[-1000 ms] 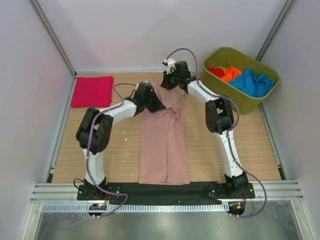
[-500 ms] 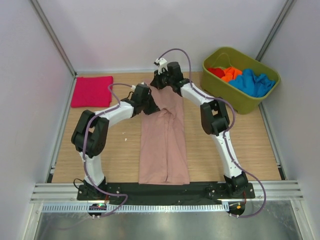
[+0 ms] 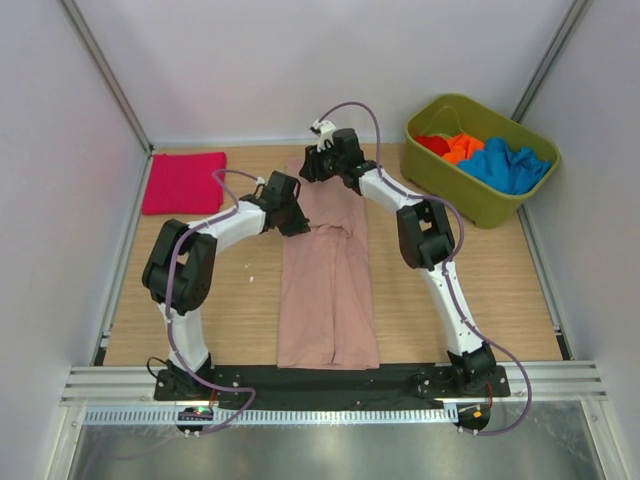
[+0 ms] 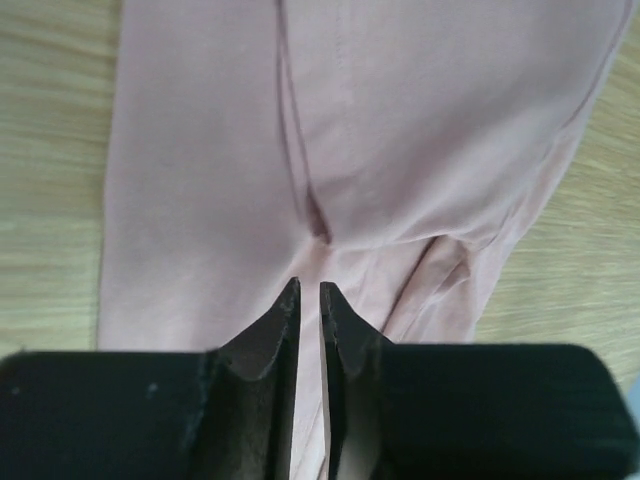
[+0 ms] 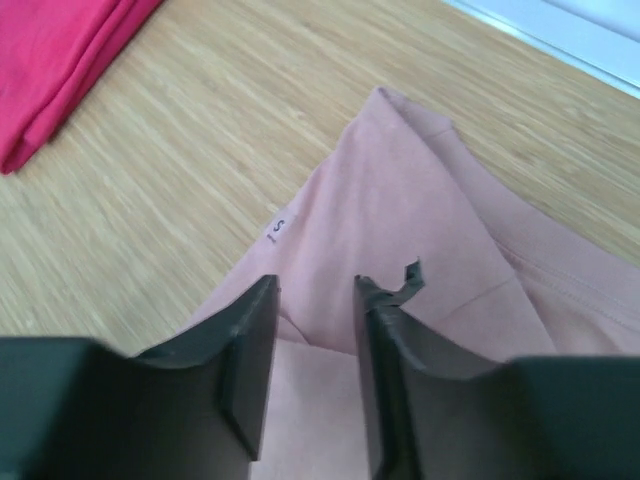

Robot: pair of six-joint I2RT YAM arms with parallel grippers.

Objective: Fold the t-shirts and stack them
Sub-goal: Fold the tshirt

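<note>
Both of my arms have swung a little to the left since a moment ago, and my jaws have just come apart. My left gripper [image 4: 308,288] shows only a thin crack between its fingers, with nothing in it. My right gripper [image 5: 315,285] is spread wider and holds nothing too. Right under both of them lies the dusty-pink t-shirt [image 3: 328,290], a long thin strip down the middle of the table [image 3: 230,300], its small size label [image 5: 279,227] showing near the far end. I think the side folds are done. Next I should grab the far end and bring it toward the near end, keeping the edges even. Off to the far left sits the folded magenta t-shirt [image 3: 183,182], where this one should go. The red [image 3: 432,144], orange [image 3: 462,148] and blue [image 3: 505,165] ones wait in the green tub [image 3: 450,185].
</note>
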